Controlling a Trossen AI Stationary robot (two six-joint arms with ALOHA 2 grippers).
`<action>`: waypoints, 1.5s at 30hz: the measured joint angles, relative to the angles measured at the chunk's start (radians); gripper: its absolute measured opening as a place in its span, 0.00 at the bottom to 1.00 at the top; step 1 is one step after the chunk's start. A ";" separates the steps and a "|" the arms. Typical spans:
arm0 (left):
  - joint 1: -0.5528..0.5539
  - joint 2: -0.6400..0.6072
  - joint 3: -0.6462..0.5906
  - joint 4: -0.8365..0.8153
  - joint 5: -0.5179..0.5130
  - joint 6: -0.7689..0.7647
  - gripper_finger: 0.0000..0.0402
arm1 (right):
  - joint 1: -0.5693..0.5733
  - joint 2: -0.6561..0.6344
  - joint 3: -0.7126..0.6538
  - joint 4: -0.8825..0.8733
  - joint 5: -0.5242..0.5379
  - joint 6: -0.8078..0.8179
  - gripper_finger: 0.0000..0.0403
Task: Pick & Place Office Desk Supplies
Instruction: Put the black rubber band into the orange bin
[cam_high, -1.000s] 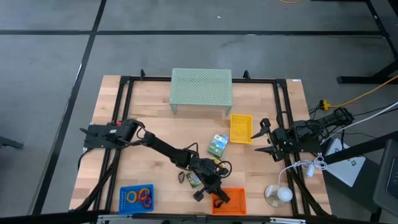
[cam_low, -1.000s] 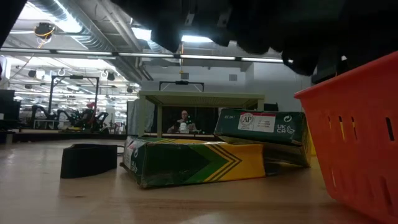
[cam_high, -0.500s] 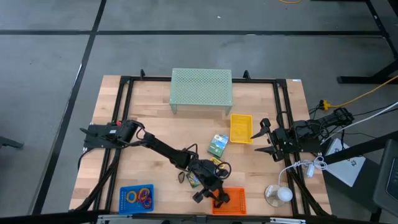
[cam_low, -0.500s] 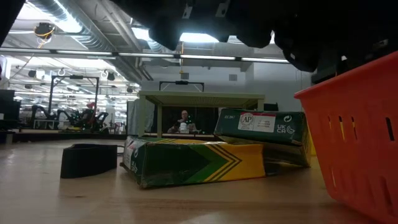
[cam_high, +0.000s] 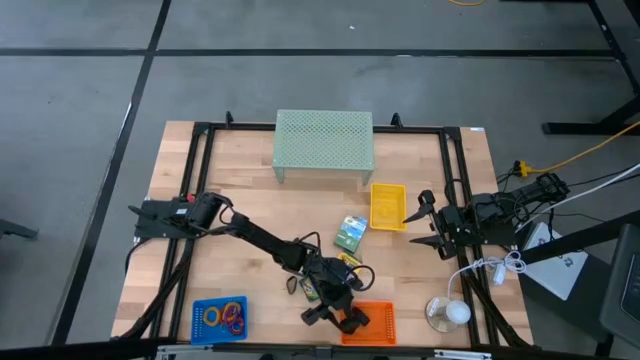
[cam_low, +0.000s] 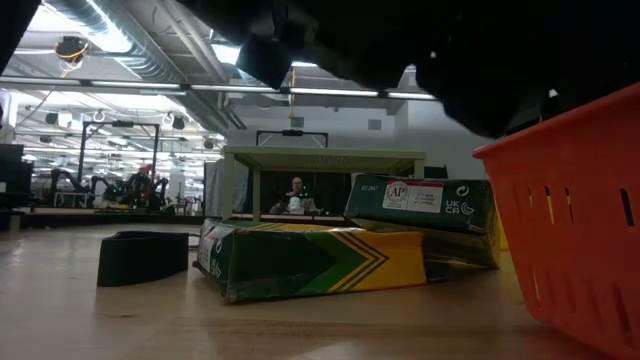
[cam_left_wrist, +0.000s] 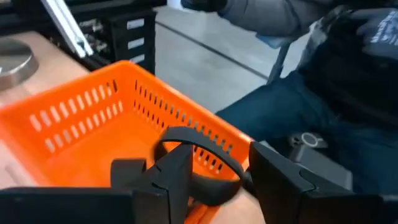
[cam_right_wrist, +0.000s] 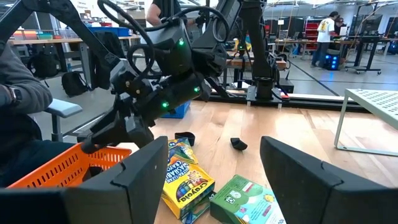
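Note:
My left gripper (cam_high: 335, 316) stands open at the left end of the orange basket (cam_high: 372, 322), near the table's front edge. In its wrist view a black ring (cam_left_wrist: 208, 152) sits between the fingers, over the basket's wall (cam_left_wrist: 93, 112). A green-and-yellow crayon box (cam_high: 350, 233) lies flat mid-table. A second one (cam_low: 310, 260) lies beside the arm, with a black band (cam_low: 140, 257) to its left. My right gripper (cam_high: 425, 222) waits open at the right edge. My left gripper has its two fingers on either side of the black ring (cam_left_wrist: 186, 134), coming level at the basket's wall. Its left finger (cam_left_wrist: 171, 177) overlaps the ring's edge. Whether a finger touches the ring I cannot tell.
A blue basket (cam_high: 220, 318) with coloured rings stands at the front left. A yellow basket (cam_high: 388, 205) is right of centre and the pale green mesh riser (cam_high: 323, 145) is at the back. A small black clip (cam_right_wrist: 238, 144) lies on the wood. A person sits beyond the front edge.
My left gripper has opened where it stood, at the orange basket's left end, and its wrist has turned a little. The crayon boxes and the black band have kept still.

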 joint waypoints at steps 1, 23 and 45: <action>0.002 0.000 0.000 -0.005 -0.007 0.001 0.37 | 0.000 0.000 0.000 0.000 0.000 0.000 0.63; 0.021 -0.015 -0.001 -0.182 -0.099 0.043 0.35 | 0.000 0.000 0.000 0.000 0.002 -0.001 0.63; 0.021 -0.196 -0.005 -0.543 -0.701 0.198 0.35 | 0.000 0.000 0.000 0.000 -0.001 -0.001 0.63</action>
